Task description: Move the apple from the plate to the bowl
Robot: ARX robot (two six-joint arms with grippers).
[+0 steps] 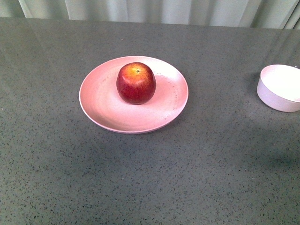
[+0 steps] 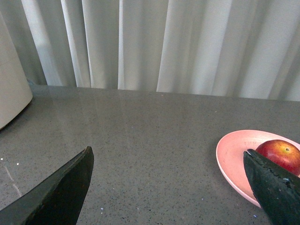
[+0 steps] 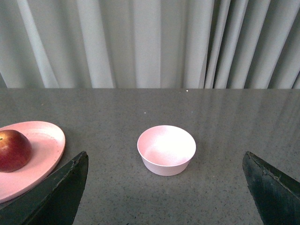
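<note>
Apple (image 1: 136,83): upright, stem dimple up, resting near the middle of the plate (image 1: 101,110). Bowl (image 1: 274,99): empty, well apart to the right on the table (image 1: 211,178).

Left gripper (image 2: 167,152): jaws spread wide, holding nothing. Right gripper (image 3: 165,154): likewise wide and empty, facing the bowl. Neither arm shows in the front view.

Assessment: the reach is not yet begun. Recommended: descend from above, straddle the apple at its widest girth and close firmly, since the round skin may slip. Lift clear of the plate rim, centre over the narrow bowl, release low.
</note>
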